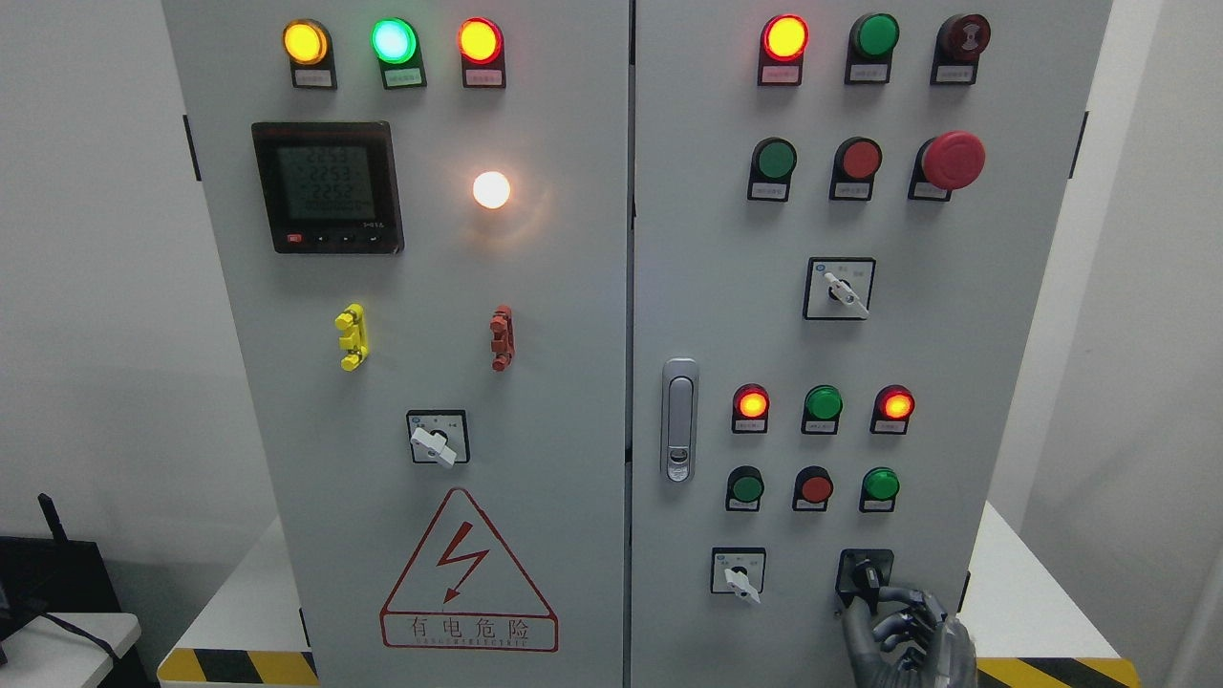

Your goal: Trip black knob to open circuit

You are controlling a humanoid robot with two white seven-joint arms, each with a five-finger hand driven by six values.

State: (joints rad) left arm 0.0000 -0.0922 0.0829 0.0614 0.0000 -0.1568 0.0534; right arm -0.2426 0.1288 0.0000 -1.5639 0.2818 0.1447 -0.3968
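Observation:
The black knob (866, 576) sits on a black square plate at the lower right of the right cabinet door (955, 334). My right hand (903, 626) comes up from the bottom right edge, its grey fingers (893, 600) curled around the lower right side of the knob and touching it. The knob's handle points roughly upward, tilted slightly. No left arm shows in the head view.
White selector switches (738, 578), (841, 290), (437, 441) lie on both doors. Lit indicator lamps, push buttons and a red mushroom stop button (953, 160) fill the right door. A door latch (678, 420) stands at the middle. A meter (327, 187) is upper left.

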